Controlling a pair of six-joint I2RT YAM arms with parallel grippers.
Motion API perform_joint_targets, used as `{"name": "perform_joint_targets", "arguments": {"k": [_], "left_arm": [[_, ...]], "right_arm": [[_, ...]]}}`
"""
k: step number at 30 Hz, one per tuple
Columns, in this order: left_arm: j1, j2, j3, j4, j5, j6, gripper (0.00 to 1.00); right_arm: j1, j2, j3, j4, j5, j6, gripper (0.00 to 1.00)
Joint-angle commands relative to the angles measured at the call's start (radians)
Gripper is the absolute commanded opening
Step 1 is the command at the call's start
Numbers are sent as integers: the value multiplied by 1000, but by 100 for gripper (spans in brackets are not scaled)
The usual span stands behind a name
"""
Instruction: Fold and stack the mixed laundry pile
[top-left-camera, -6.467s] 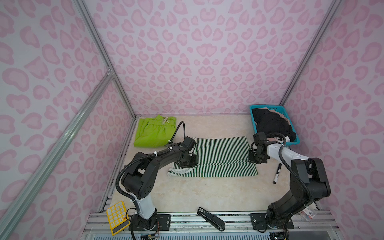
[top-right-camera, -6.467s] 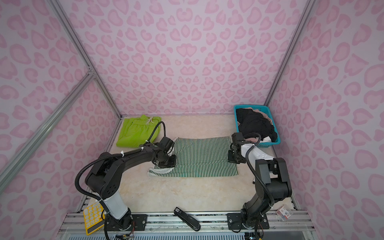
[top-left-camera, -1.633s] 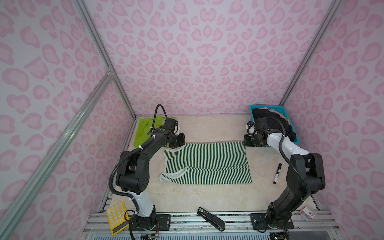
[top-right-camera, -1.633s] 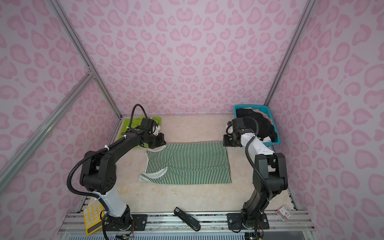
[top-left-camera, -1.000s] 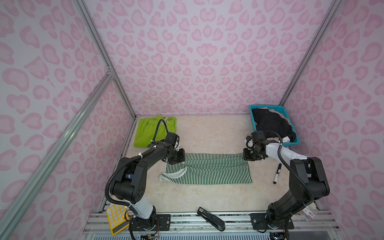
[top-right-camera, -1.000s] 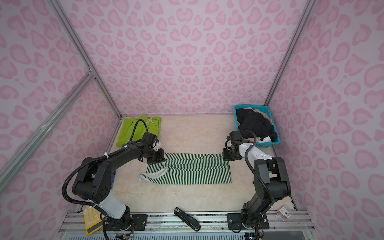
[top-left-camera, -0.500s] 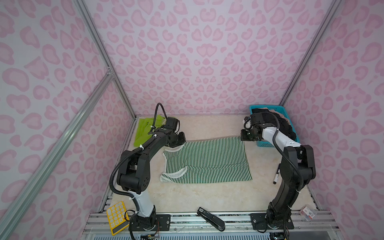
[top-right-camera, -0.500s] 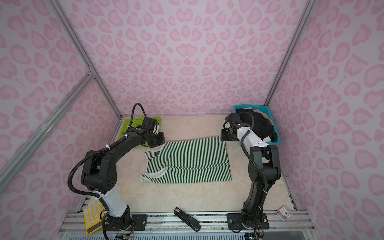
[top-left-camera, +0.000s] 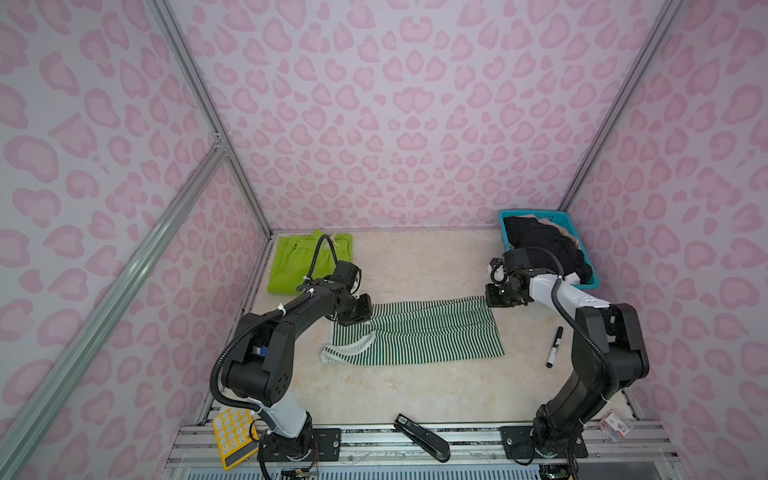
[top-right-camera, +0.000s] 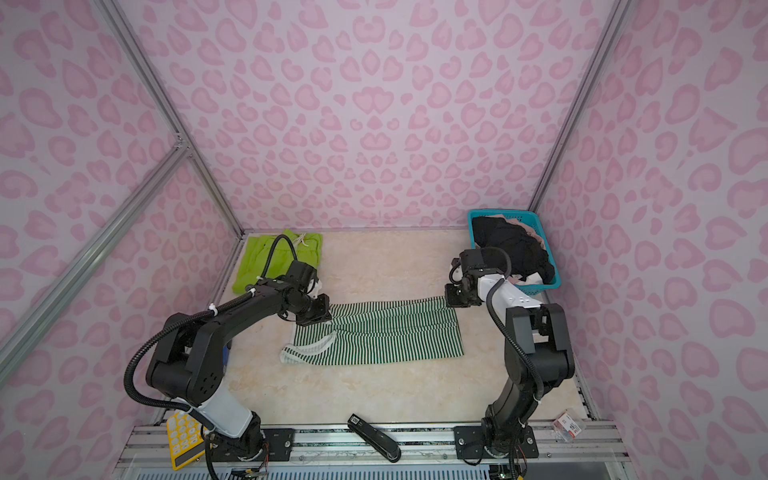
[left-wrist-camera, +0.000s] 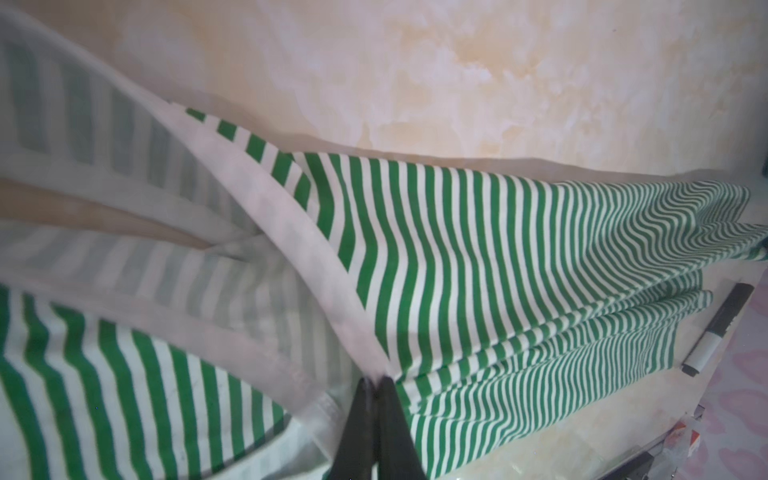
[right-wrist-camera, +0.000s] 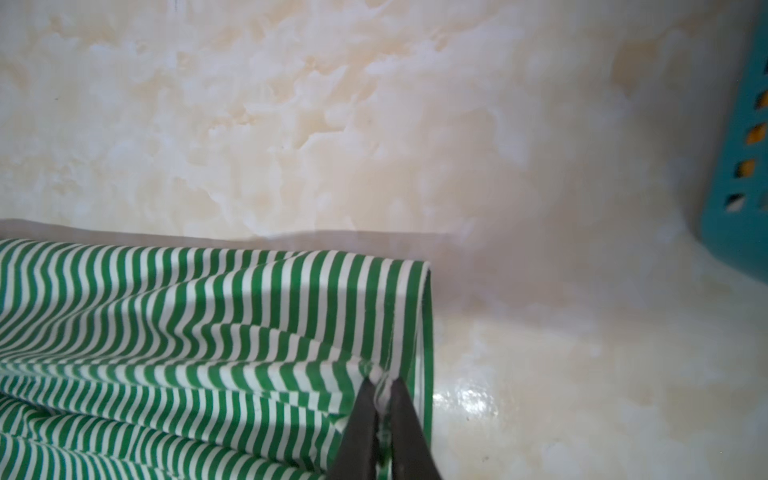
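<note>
Teal basket (top-left-camera: 505, 224) at back, black marker (top-left-camera: 554, 347) — stapler (top-left-camera: 422, 436), yellow calculator (top-left-camera: 232, 436) at front

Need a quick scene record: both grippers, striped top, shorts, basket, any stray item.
left gripper: shut on green-and-white striped top, far left corner
right gripper: shut on same top, far right corner
top: rippled, near part lying on beige marbled table
lime-green shorts: lying flat, far left of table
teal plastic lattice basket: far right, holds black clothes
black marker: on table, right of top
</note>
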Motion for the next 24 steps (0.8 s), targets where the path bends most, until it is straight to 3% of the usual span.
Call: {"name": "perform_joint_targets", "arguments": {"k": [1,8,13,16,24], "left_arm": [[-10,-25,-33,-1,-30,-13,2],[-40,-11,-47,-17,-31,-8,5],[-58,-18,-21,-50,-13,9,19],[-61,-26,-3,-81,16,31,24],[-61,-41,-19,-103,-38,16,22]], "right_arm": [[0,-9,-25,8,8,16,12],[0,-46,-47,-55,-33,51,28],[1,-77,-21,-86,-91,44,35],[2,-38,40,-103,-102,33,36],[8,132,152,-122,-116,53,31]]}}
